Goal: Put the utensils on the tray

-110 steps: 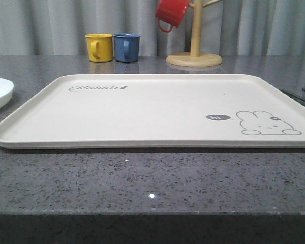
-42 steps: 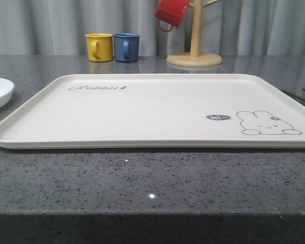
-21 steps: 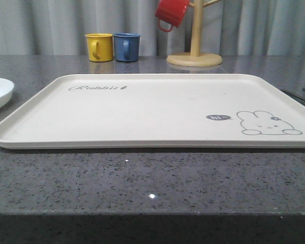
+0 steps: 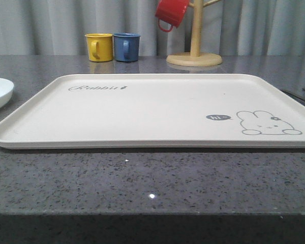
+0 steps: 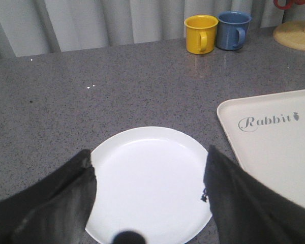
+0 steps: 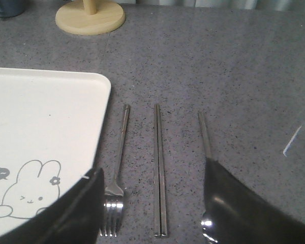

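While nothing shifts out front, change: none, tray (image 4: 157, 109) sits bare as before.
Right claw (image 6: 152, 203): spread wide, empty, over chopsticks (image 6: 159, 173).
Left claw (image 5: 150, 198): wide, empty, above plate (image 5: 150, 183).

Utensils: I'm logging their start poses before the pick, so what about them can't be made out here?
- Spoon: right wrist view, its bowl is hidden behind a gripper finger.
- Fork: right wrist view, its tine tips are just inside the picture's edge.
- Chopsticks: right wrist view, close together, but can be told apart.
- Front view: only dark slivers beside the tray.
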